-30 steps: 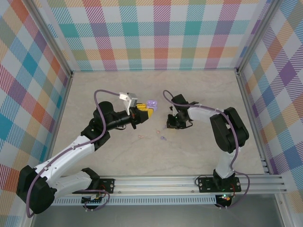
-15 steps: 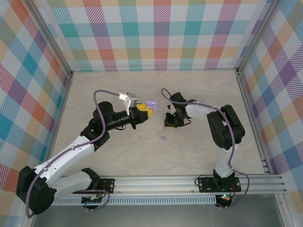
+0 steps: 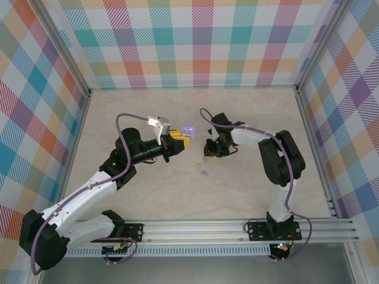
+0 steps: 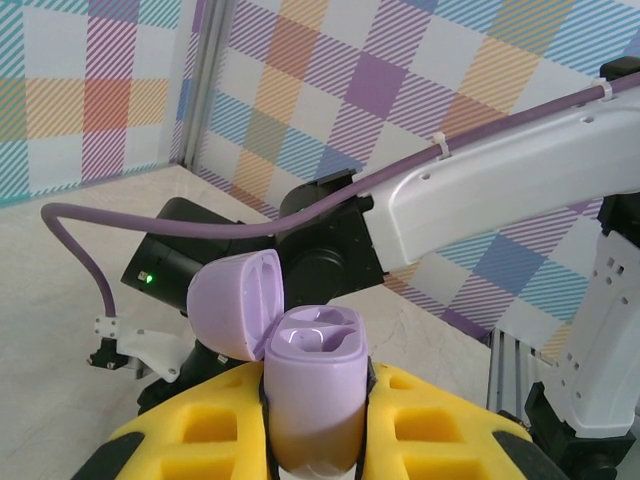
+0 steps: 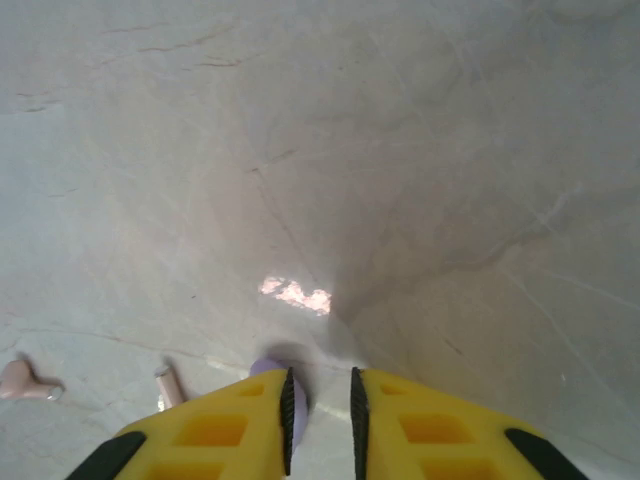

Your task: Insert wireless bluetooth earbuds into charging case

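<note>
Toward the middle of the pale marbled tabletop (image 3: 254, 118), the left gripper (image 3: 177, 141) is clamped on a small lilac plastic charging case (image 3: 189, 129) and holds it above the surface. From the left wrist camera, the yellow foam-padded fingers (image 4: 430, 425) press both sides of the case body (image 4: 315, 345). The case stands upright with its hinged lid (image 4: 235, 305) flipped back to the left. Its two moulded wells face up, and I cannot tell whether anything sits in them.

Just to the right, the right gripper (image 3: 208, 154) points down at the table, close to the case but apart from it. Its wrist view shows the yellow fingers (image 5: 430, 430) parted by only a narrow slit, with bare table visible between them. One tiny purple earbud (image 5: 268, 368) lies on the surface against the tip of the left-hand finger, partly hidden by it, and it does not look pinched.

Two pale pink earbuds (image 5: 18, 381) (image 5: 167, 384) rest on the table to the left of that gripper. In the overhead view they lie loose (image 3: 176, 171) (image 3: 195, 165) beside another purple earbud (image 3: 203, 173), nearer the arm bases.
</note>
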You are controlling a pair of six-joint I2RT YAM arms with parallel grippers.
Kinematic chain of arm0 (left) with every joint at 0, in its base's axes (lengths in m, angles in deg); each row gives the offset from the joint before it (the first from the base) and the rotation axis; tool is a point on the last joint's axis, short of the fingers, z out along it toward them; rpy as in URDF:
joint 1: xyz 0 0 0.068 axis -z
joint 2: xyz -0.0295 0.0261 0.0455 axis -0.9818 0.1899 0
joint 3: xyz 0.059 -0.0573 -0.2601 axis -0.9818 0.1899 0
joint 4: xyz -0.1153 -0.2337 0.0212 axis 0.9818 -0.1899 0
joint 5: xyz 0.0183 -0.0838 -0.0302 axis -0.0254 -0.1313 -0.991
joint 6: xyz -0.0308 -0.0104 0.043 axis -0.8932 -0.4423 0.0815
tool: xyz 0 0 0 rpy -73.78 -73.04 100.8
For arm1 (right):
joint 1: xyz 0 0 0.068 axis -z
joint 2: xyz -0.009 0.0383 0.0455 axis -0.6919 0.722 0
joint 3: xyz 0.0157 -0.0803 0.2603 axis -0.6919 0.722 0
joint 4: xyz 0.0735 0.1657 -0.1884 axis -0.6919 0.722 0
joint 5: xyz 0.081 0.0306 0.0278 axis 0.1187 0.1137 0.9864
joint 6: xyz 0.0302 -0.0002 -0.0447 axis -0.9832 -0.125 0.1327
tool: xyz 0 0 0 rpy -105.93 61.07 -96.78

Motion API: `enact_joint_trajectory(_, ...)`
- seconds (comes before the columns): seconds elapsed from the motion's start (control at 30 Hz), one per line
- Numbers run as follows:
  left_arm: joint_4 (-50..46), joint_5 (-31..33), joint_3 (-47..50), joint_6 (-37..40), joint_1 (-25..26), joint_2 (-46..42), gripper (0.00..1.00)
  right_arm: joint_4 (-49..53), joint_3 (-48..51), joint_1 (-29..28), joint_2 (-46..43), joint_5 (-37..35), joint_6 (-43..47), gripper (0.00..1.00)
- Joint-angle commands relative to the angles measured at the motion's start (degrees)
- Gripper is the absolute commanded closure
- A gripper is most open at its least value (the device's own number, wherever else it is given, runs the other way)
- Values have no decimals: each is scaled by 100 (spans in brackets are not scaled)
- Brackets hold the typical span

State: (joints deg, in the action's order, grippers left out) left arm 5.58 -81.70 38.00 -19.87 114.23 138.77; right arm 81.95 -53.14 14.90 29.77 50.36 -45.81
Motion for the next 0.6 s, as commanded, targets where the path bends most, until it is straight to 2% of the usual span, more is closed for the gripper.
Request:
enact_joint_trajectory(0.0, 32, 23, 58, -19, 59, -150, 83, 208, -100, -19, -306, 190, 59, 72)
enact_joint_trajectory(0.17, 41, 12, 62, -13, 59, -162, 83, 347, -143, -115, -274, 103, -27, 61)
enact_joint_trajectory(0.57, -70, 60, 62, 77, 56, -226, 83, 747, -549, -429, 54, -476, -487, 60)
